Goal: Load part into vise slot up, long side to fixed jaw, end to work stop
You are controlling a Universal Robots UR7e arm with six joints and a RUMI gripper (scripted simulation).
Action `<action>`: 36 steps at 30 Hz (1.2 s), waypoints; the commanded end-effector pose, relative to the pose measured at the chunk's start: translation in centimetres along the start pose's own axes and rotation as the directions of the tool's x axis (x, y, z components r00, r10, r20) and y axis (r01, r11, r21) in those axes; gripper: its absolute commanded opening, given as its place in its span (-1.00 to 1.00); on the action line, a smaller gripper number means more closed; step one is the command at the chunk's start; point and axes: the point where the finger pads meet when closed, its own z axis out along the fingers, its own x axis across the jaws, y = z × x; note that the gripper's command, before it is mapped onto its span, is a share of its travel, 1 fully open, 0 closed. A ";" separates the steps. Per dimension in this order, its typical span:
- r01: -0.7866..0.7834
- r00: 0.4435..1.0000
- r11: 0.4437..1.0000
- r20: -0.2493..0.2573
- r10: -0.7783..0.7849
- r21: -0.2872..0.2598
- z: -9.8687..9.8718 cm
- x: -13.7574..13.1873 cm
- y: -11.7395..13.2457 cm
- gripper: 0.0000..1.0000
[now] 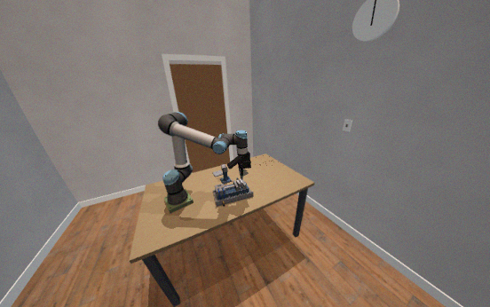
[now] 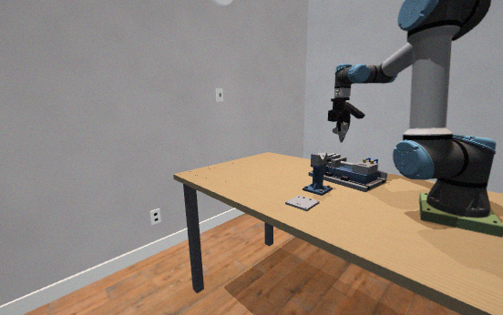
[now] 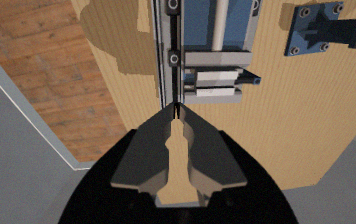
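Observation:
My gripper [image 1: 241, 177] [image 2: 342, 140] [image 3: 175, 103] is shut and empty, raised above the vise's jaw end. The vise [image 1: 232, 192] [image 2: 351, 173] is open. In the wrist view, a pale block [image 3: 216, 76], apparently the part, lies between the moving jaw [image 3: 217, 58] and the fixed jaw [image 3: 215, 99]. It shows two light strips with a darker band between, like a slot facing up. It looks close to the fixed jaw; contact is unclear. A dark rod [image 3: 248, 79] with a blue tip is at its right end. The infeed plate [image 2: 302, 203] is empty.
The V-block [image 1: 225, 169] [image 2: 319, 159] stands on a blue post beside the vise, with no part visible in it. Its blue foot [image 3: 294, 40] shows in the wrist view. A slotted rail [image 3: 174, 45] runs along the vise's left side there.

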 end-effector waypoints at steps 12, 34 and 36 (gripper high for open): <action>-0.151 0.989 0.989 0.001 0.151 -0.001 -0.1 0.5 -0.1 -1.00; -0.532 0.847 0.847 0.000 0.532 -0.001 -0.1 1.8 -0.4 -1.00; -0.555 0.832 0.832 0.000 0.555 -0.001 -0.1 1.9 -0.4 -1.00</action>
